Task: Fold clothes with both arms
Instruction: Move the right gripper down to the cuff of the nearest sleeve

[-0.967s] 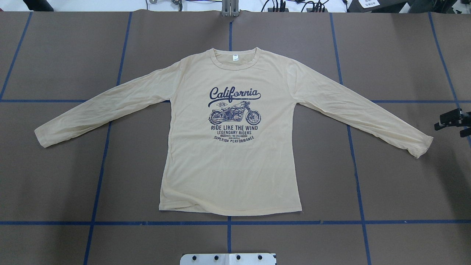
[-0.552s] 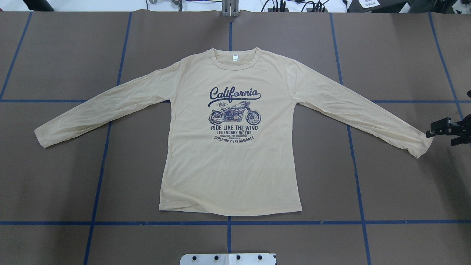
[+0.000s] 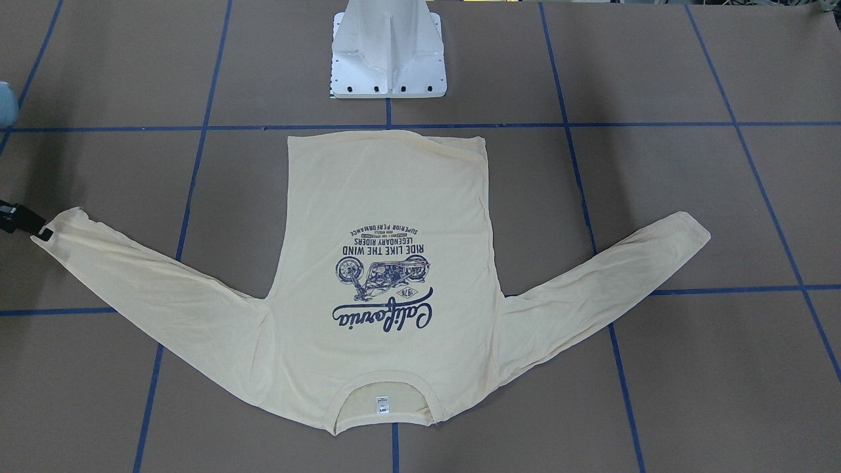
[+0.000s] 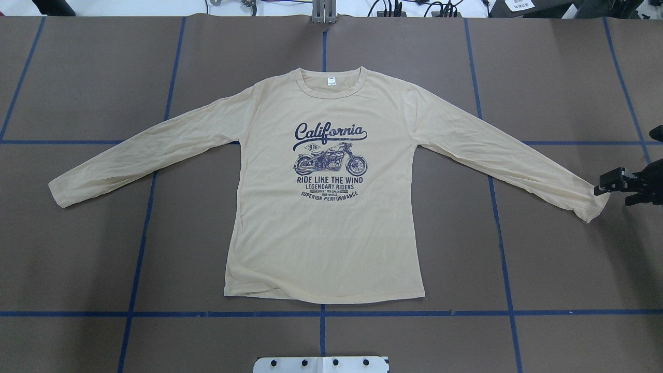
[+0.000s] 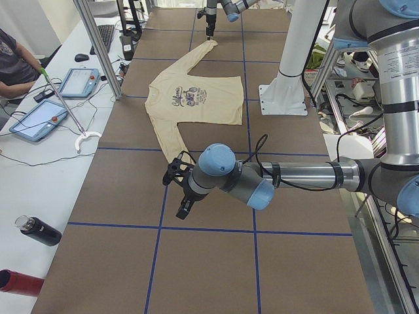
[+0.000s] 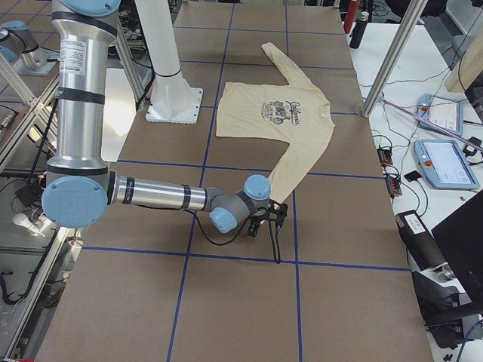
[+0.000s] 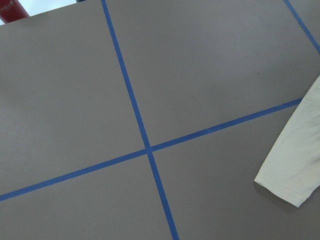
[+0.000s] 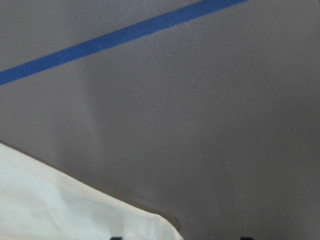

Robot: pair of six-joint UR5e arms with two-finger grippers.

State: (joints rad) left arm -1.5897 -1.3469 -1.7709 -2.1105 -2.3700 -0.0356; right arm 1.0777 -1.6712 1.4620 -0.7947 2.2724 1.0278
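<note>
The brown table (image 4: 544,259) fills both top views and is ruled into big squares by blue tape lines (image 4: 155,313). Bare surface runs wide on every side of the shirt (image 4: 326,243). The shirt lies flat and print up in the middle of the table, with its collar toward the far edge and its hem toward the robot. The hem stops just short of the tape line in front of the white pedestal (image 3: 387,59). Both sleeves spread outward and slant back toward the robot's side, and each ends with bare table beyond it.

The right arm (image 6: 151,194) stretches low across the table from its base out to the right cuff (image 4: 593,207). The left arm (image 5: 308,175) also reaches out, but raised, over open table past the left cuff (image 7: 287,182). Its wrist camera sees that cuff at the lower right, near a crossing of tape lines.

The right gripper (image 4: 603,186) sits at the outer edge of the right cuff. In its wrist view two dark fingertips stand wide apart at the bottom with the cuff's corner between them, so its jaws are spread and not closed on the cloth. The left gripper (image 5: 181,206) points down well above the table, apart from the cloth. Its jaws are spread.
</note>
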